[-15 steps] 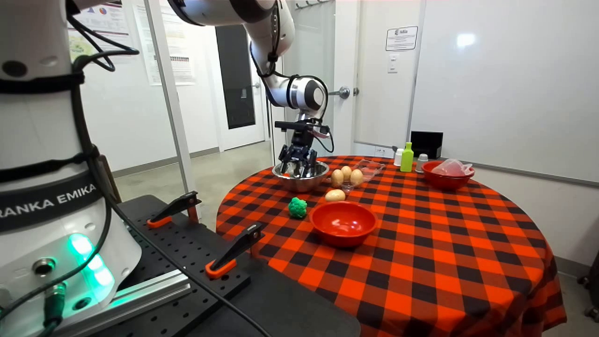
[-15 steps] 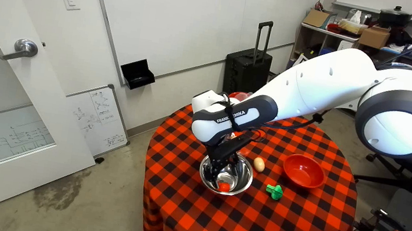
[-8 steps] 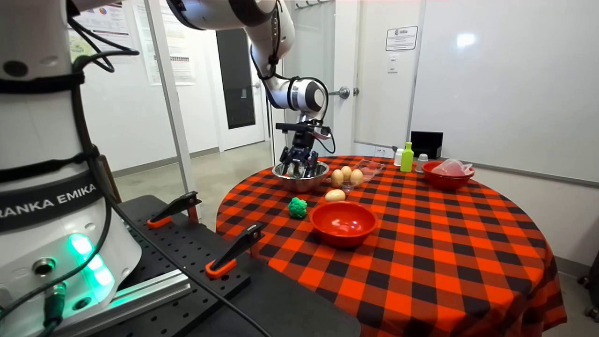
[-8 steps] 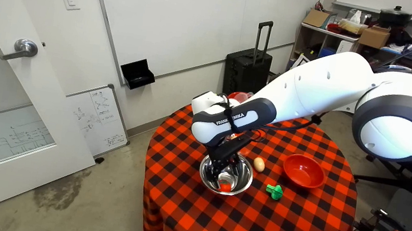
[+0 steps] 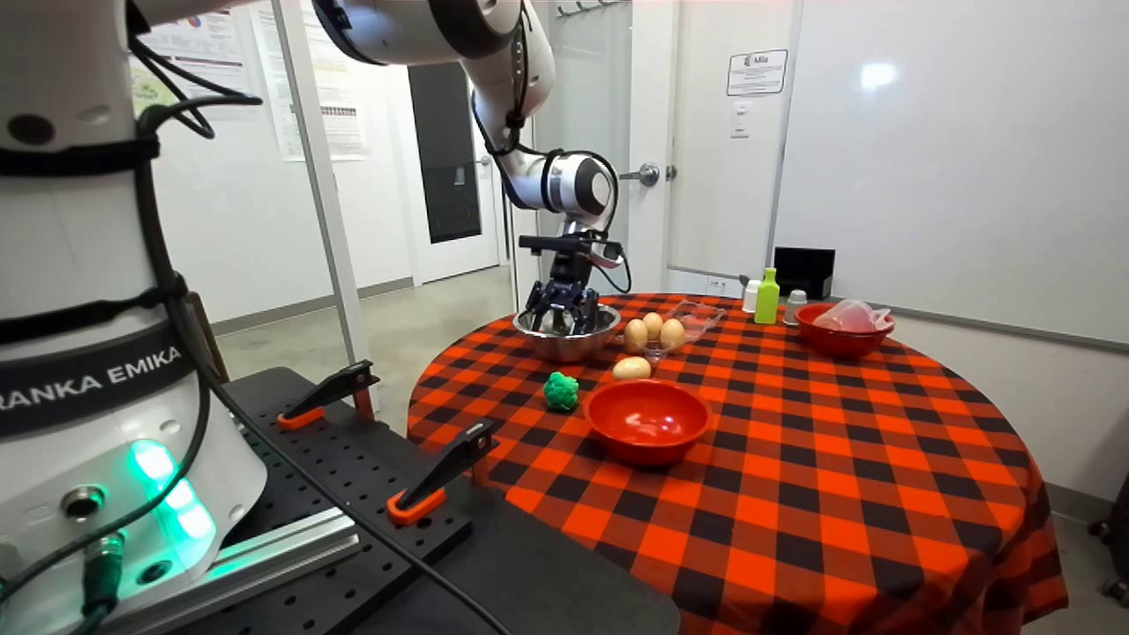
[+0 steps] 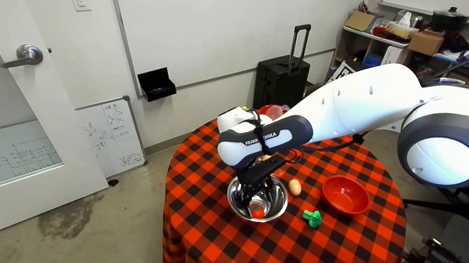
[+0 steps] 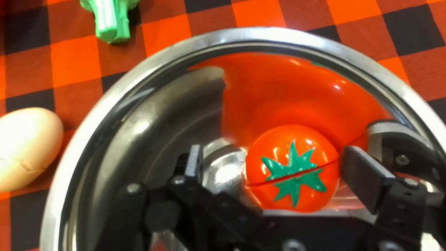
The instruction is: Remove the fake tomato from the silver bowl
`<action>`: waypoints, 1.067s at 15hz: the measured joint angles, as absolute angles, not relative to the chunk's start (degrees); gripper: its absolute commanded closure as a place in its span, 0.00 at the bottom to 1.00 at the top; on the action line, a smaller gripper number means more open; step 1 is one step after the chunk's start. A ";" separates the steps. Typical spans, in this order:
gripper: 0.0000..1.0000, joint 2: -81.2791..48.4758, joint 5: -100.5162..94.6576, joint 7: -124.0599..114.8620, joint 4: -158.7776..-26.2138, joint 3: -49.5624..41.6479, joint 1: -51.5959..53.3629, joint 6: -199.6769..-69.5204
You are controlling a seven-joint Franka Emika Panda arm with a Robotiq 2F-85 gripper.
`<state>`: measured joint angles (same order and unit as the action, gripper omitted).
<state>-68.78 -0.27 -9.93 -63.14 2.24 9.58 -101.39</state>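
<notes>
Wrist view. One silver bowl [image 7: 174,97], shiny metal, wide-rimmed, on a worktop [image 7: 75,59] covered in red-and-black check. In the bowl, one fake tomato [image 7: 292,167]: red-orange, green star-shaped leaf uppermost, a seam across the middle. One end effector [image 7: 279,170], black, fingers spread wide to either side of the tomato, gripping nothing; one finger stands well apart from the fruit, the other just beside it, though contact on that side cannot be judged from this angle. Outside the bowl: one beige egg [image 7: 28,150] with a line across its shell; one green broccoli [image 7: 109,21], stem toward the bowl.

In an exterior view. End effector pointing down, fingers within the rim of the silver bowl. Beside that bowl, a group of three eggs [image 5: 672,334], next to clear plastic packaging [image 5: 701,316]. Nearer the camera, one glossy red bowl [image 5: 646,423]. Farther off, one light-green bottle [image 5: 766,304] between two small pale containers [image 5: 796,309]; near these, a further red bowl [image 5: 842,342] with translucent plastic [image 5: 848,315] inside.

In an exterior view. Fake tomato at the bottom of the silver bowl, toward the rim facing the camera. Egg between silver bowl and glossy red bowl; broccoli lying near both, touching neither. Behind the worktop, one black wheeled case [image 6: 281,83].
</notes>
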 measured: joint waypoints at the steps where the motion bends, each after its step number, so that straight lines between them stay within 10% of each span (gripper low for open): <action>1: 0.28 -69.05 -0.27 -9.93 -62.89 2.24 9.65 -101.17; 6: 0.60 -70.01 -0.27 -9.93 -62.02 2.22 9.96 -100.60; 16: 0.62 -69.80 -0.28 -9.93 -60.79 2.14 9.93 -100.22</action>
<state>-69.80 -0.28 -9.93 -60.79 2.14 9.93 -100.22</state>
